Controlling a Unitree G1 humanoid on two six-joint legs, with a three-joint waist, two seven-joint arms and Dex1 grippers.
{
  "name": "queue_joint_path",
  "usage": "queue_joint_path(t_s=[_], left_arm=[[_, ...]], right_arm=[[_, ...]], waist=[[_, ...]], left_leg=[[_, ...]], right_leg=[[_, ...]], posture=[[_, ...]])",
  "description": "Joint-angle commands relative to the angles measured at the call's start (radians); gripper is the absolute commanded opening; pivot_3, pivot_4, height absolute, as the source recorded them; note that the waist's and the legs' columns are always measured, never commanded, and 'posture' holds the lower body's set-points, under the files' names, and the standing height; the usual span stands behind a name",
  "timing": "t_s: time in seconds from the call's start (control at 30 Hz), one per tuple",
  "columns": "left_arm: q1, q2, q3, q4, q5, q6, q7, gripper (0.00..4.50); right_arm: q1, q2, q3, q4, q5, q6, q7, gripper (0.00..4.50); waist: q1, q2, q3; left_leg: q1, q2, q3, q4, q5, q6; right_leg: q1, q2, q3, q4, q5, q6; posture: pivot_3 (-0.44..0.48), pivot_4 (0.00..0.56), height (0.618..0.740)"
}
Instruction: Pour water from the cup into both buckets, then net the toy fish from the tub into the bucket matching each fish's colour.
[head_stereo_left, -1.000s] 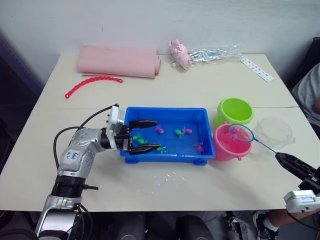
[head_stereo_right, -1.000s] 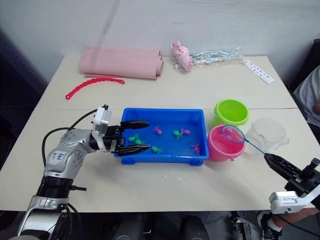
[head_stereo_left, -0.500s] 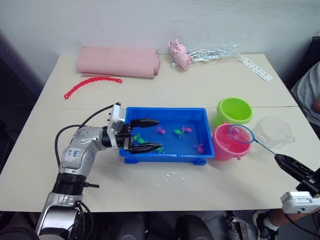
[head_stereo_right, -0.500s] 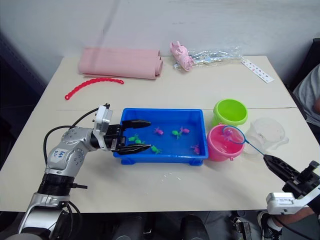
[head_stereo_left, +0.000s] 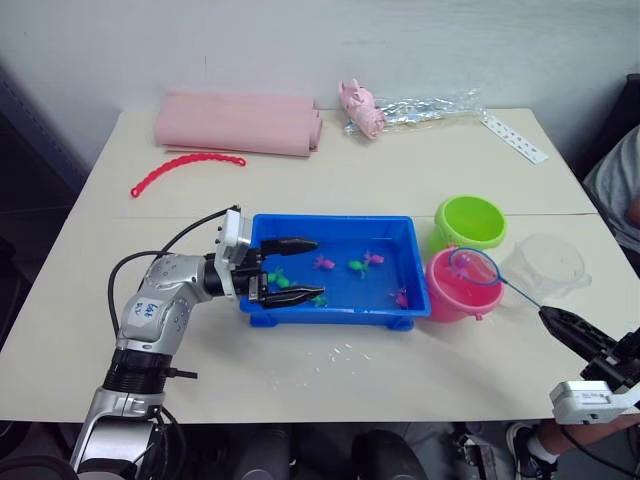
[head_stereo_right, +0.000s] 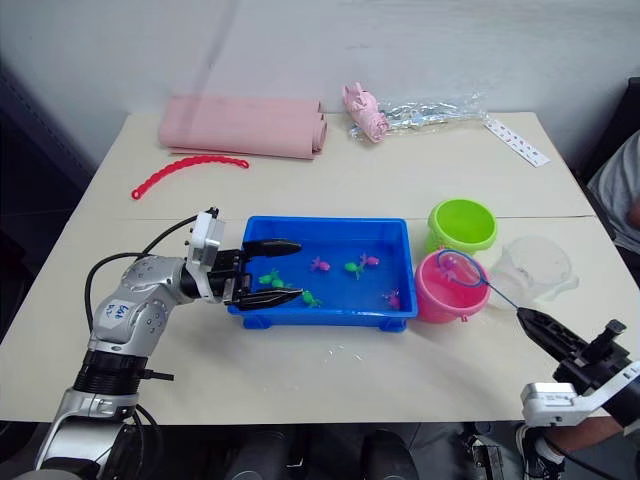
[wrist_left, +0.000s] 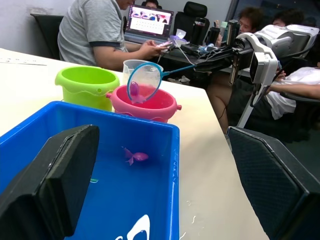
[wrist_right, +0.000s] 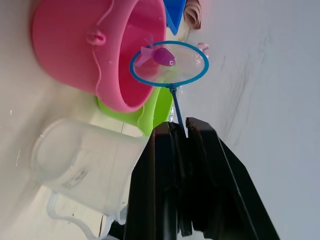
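- I see a pale table (head_stereo_left: 400, 180) with a blue tub (head_stereo_left: 335, 267) near its middle, long side running left to right.
- My left gripper (head_stereo_left: 290, 270) sits at the tub's left end, its two black fingers spread wide apart above the tub, holding nothing.
- In the tub lie several tiny fish: green ones (head_stereo_left: 280, 281) near the left end, pink ones (head_stereo_left: 324, 263) toward the middle and right.
- Just beside the tub's right end stands the pink bucket (head_stereo_left: 455, 292); the green bucket (head_stereo_left: 470, 222) stands touching it on the far side.
- The clear cup (head_stereo_left: 548, 265) stands upright to the right of both buckets.
- My right gripper (wrist_right: 180, 131) has its fingers pinched together on the thin handle of the net (wrist_right: 169, 62).
- The net's blue ring hangs above the pink bucket's opening, with one pink fish (wrist_right: 161, 55) lying in the mesh.
- At the far edge I see a rolled pink cloth (head_stereo_left: 238, 122), a red bead chain (head_stereo_left: 185, 167), and a pink toy (head_stereo_left: 360, 106) with clear wrapping beside it.
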Motion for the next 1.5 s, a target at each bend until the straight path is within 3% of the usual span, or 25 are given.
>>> queue_joint_path(t_s=[0.03,0.4,0.7,0.93,1.1,1.37,1.5], left_arm=[[0.003,-0.003,0.008,-0.036,-0.013,0.003,0.006,4.48],[-0.001,-0.034,0.006,-0.031,-0.006,-0.01,0.031,4.48],[0.013,-0.033,0.016,-0.033,-0.005,-0.023,0.043,4.48],[0.025,-0.045,0.005,-0.04,-0.003,-0.031,0.05,4.48],[0.015,-0.036,0.015,-0.026,-0.005,-0.034,0.044,4.48],[0.013,-0.039,0.013,-0.015,-0.003,-0.042,0.043,4.48],[0.032,-0.02,0.025,-0.026,-0.007,-0.044,0.033,4.48]], right_arm=[[0.002,-0.014,-0.003,-0.008,-0.008,0.017,-0.03,0.0],[-0.051,-0.008,0.117,0.013,-0.081,0.135,-0.109,0.0],[0.028,-0.036,0.025,-0.1,0.02,0.12,-0.069,0.0],[0.098,-0.01,0.049,-0.049,-0.153,0.145,-0.162,0.0],[0.105,-0.022,-0.023,-0.124,-0.072,0.158,-0.131,0.0],[0.096,-0.03,0.001,-0.105,0.022,0.13,-0.117,0.0],[0.125,-0.055,0.039,-0.092,0.299,0.132,0.001,0.0]], waist=[[0.0,0.0,0.0],[0.0,0.0,0.0],[0.0,0.001,0.0],[0.001,0.001,-0.001],[-0.006,0.002,-0.001],[-0.005,0.002,-0.001],[-0.006,0.002,-0.001]], left_leg=[[0.0,0.0,0.0,0.0,0.0,0.0],[0.0,0.0,0.0,0.0,0.0,0.0],[0.0,0.0,0.0,0.0,0.0,0.0],[0.0,0.0,0.0,0.0,0.0,0.0],[0.0,0.0,0.0,-0.001,0.002,-0.002],[0.0,0.0,0.0,-0.001,0.002,-0.002],[0.0,0.0,0.0,-0.001,0.002,-0.002]], right_leg=[[0.0,0.0,0.0,0.0,0.0,0.0],[-0.001,0.0,0.0,0.001,0.0,0.0],[-0.001,0.0,0.0,0.002,0.0,0.0],[-0.001,0.0,0.001,0.001,0.0,0.0],[-0.002,0.0,0.001,0.004,0.0,0.0],[-0.002,0.0,0.002,0.005,0.0,0.0],[-0.002,0.0,0.001,0.005,0.0,0.0]], posture=[[0.0,0.15,0.74],[0.0,0.15,0.74],[0.0,0.15,0.74],[0.0,0.15,0.74],[0.0,0.15,0.74],[0.0,0.15,0.74],[0.0,0.15,0.74]])
